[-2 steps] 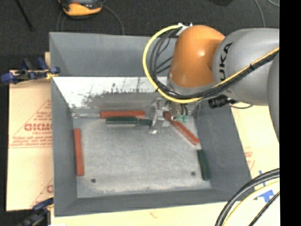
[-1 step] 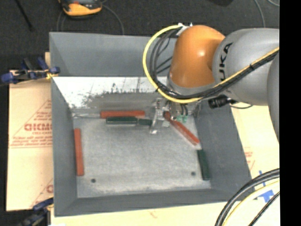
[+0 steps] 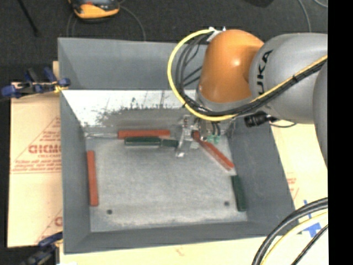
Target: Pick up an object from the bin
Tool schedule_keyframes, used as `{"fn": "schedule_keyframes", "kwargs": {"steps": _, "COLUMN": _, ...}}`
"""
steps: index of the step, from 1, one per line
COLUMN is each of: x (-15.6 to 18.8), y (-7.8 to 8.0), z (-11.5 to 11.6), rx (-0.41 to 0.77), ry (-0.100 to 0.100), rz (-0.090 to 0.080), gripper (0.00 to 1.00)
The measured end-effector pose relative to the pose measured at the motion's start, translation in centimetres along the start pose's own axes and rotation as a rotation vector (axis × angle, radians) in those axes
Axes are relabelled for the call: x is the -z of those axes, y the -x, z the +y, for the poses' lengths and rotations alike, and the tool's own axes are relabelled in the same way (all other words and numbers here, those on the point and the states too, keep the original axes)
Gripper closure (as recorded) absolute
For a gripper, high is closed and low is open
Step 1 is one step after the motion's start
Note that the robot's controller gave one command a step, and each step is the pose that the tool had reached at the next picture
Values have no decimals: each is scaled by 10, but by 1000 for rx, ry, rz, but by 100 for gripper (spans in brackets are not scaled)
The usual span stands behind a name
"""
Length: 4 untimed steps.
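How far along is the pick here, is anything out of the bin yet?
Done: the approach; the gripper sits low by the far wall, at the right end of a dark green stick, with a slanted red stick on its other side. In hand: nothing visibly gripped. Left: the grasp and lift; every stick lies on the bin floor.

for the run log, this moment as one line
gripper down by far wall | at end of dark green bar | no hold seen
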<state>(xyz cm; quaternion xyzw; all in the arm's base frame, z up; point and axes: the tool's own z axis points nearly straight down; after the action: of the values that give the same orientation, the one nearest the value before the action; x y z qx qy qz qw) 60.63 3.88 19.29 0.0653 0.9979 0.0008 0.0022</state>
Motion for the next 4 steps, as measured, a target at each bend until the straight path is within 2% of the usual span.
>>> {"fn": "schedule_keyframes", "kwargs": {"steps": 4, "x": 0, "y": 0, "z": 0, "rx": -2, "ry": 0, "rz": 0, "gripper": 100}}
